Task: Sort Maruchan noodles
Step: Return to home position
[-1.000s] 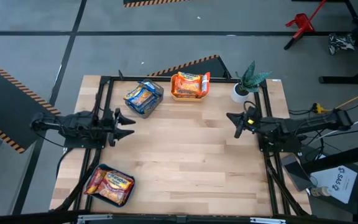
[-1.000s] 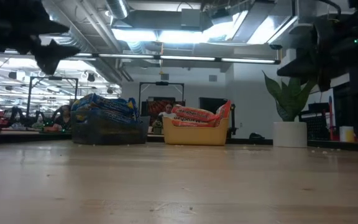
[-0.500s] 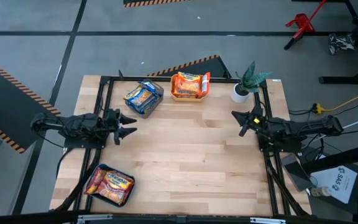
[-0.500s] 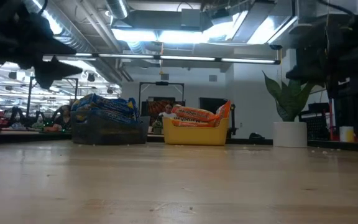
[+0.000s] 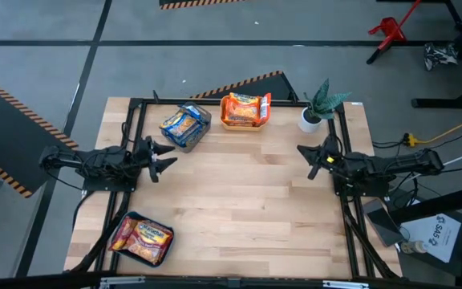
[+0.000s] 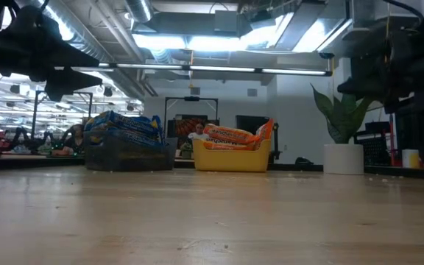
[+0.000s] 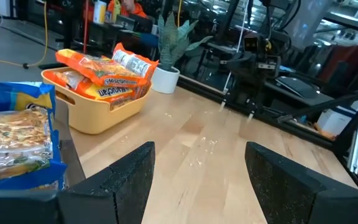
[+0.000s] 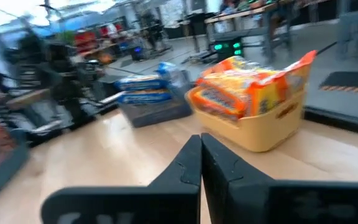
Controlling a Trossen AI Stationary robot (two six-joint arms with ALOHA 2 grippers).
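Note:
The Maruchan noodles lie sorted in three bins. Blue packets [image 5: 184,124] fill a grey bin near the far edge. Orange packets [image 5: 245,107] sit in a yellow-orange bin [image 7: 98,109] beside it. Red-pink packets [image 5: 141,237] lie in a teal bin at the near left corner. My left gripper [image 5: 167,156] hovers open over the table's left side, pointing right; nothing is between its fingers [image 7: 120,180]. My right gripper [image 5: 305,160] hovers shut over the right side, pointing left, and holds nothing; the right wrist view shows its fingers [image 8: 188,165] closed together.
A potted plant in a white pot [image 5: 309,119] stands at the far right corner, close to my right gripper. A black metal frame [image 5: 135,120] runs along the table's left, far and right edges. Bare wood [image 5: 239,193] lies between the two arms.
My left gripper has come down a little and shifted slightly toward the far edge. My right gripper has drawn back a little toward the table's right edge. The packets and bins have stayed where they were.

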